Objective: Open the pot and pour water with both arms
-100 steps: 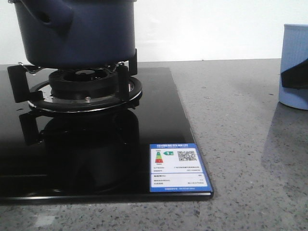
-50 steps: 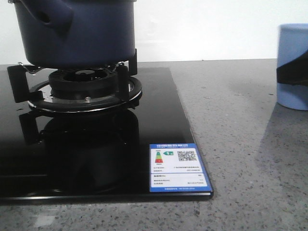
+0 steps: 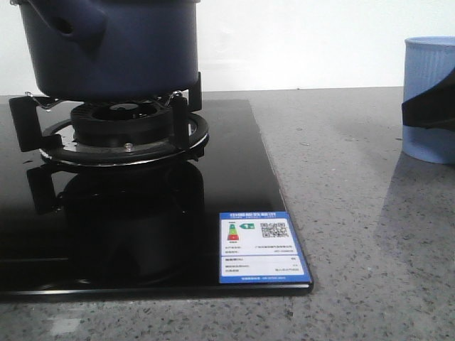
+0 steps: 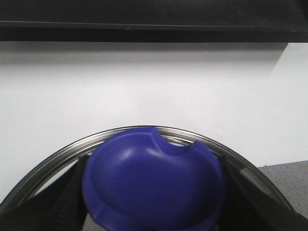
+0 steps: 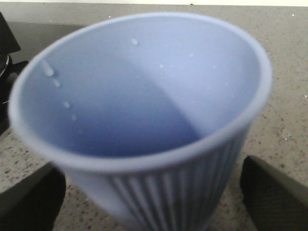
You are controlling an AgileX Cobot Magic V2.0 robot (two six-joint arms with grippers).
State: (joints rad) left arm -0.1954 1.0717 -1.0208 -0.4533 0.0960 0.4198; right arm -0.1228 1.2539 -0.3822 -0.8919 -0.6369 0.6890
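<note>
The pot (image 3: 114,46) sits on the burner (image 3: 124,131) of the black glass hob (image 3: 234,177), far left on the counter (image 3: 355,213), well apart from my right gripper (image 5: 154,192). That gripper's fingers (image 5: 274,192) stand open either side of the one pale blue ribbed cup (image 5: 144,110). My left gripper (image 4: 154,202) clamps a blue knob (image 4: 154,180) over a steel-rimmed lid (image 4: 62,151). I count one pot, one cup, one lid.
</note>
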